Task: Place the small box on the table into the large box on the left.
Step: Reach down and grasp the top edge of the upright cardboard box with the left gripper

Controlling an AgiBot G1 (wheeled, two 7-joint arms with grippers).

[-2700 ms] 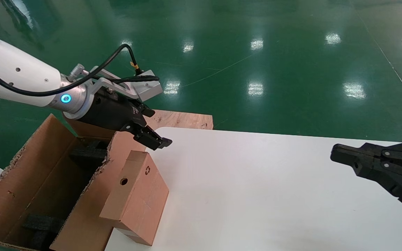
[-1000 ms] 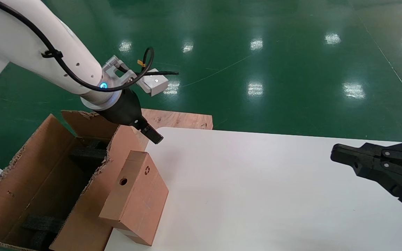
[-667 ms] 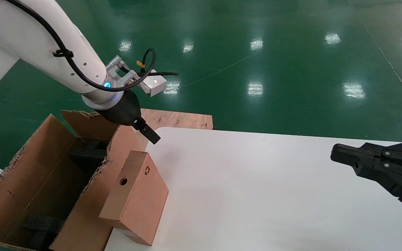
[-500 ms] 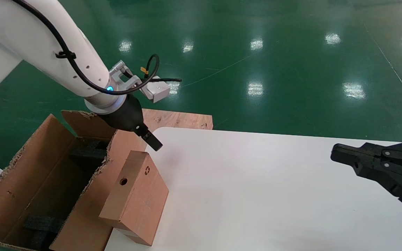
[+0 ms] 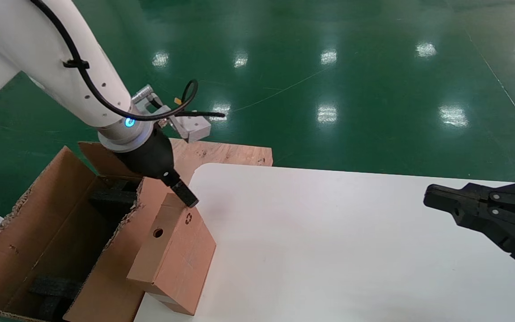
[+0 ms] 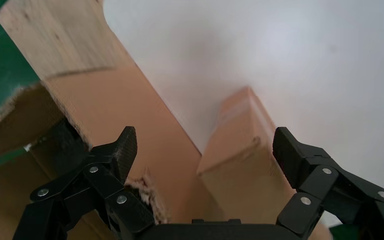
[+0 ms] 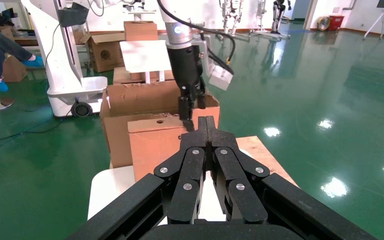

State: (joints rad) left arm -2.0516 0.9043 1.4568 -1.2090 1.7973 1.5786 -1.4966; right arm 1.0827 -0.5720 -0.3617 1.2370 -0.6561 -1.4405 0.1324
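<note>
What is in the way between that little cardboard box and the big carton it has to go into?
Only the large box's own near wall, a tall ragged-edged flap that the small box leans against. It must be lifted over that. The open left gripper hangs just above the small box with nothing between them.

Pretty tight spot over by the left gripper (image 5: 187, 199). It's spread wide right above the top edge of the small box (image 5: 175, 255), and that box leans against the ragged right wall of the large box (image 5: 119, 250), so on that side a finger only has the narrow wedge between the box's top and the wall. The side facing the white table (image 5: 329, 250) is wide open. Inside the carton, black foam pieces (image 5: 54, 288) take up the floor. The right gripper (image 5: 429, 199) sits pinched together at the table's right edge, well apart.
</note>
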